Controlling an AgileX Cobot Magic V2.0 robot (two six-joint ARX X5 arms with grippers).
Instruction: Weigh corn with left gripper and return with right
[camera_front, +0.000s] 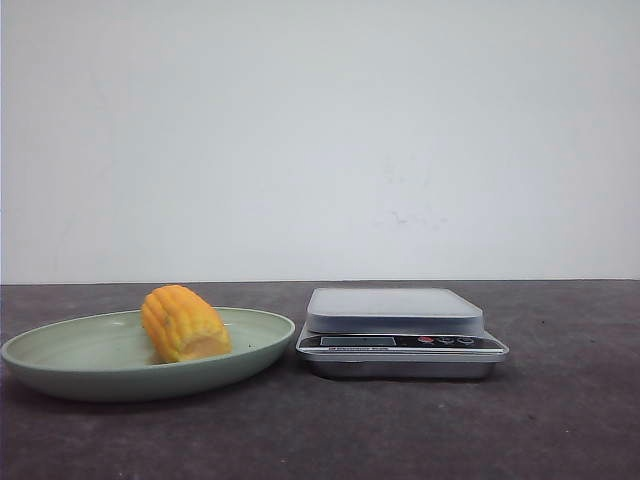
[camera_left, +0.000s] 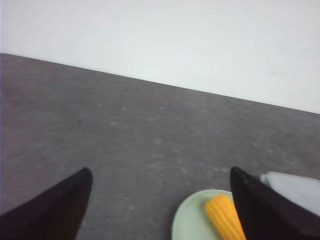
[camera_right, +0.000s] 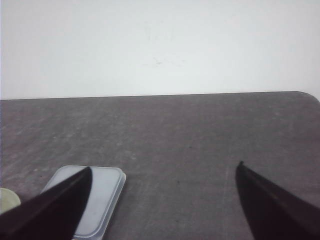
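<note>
Corn (camera_front: 184, 323) lies on its side in a pale green plate (camera_front: 60, 352) on the left part of the dark grey table (camera_front: 560, 420), its paler cut end turned toward the front camera and its rows of yellow-orange kernels curving up over the top. The plate is shallow and oval in this view, and the cob rests right of the plate's middle, on the side nearer the scale. Just beside the plate's right rim stands a silver kitchen scale (camera_front: 400, 330) with a flat grey weighing platform on top and, on its front face, a small display and 3 round buttons. Nothing rests on the platform. A plain white wall fills the background behind the table edge.

Neither arm shows in the front view. In the left wrist view, the left gripper (camera_left: 160, 200) hangs above the table with its 2 black fingers (camera_left: 55, 210) spread wide and nothing between them; the plate (camera_left: 192, 220), the corn (camera_left: 225, 217) and a corner of the scale (camera_left: 295, 190) show beside and partly behind one finger. In the right wrist view, the right gripper (camera_right: 162, 197) also hovers over bare table with its 2 fingers (camera_right: 272, 205) held well apart and gripping nothing; the scale's platform (camera_right: 102, 197) lies partly behind one finger, and a sliver of the plate (camera_right: 7, 200) shows at the picture's edge.
</note>
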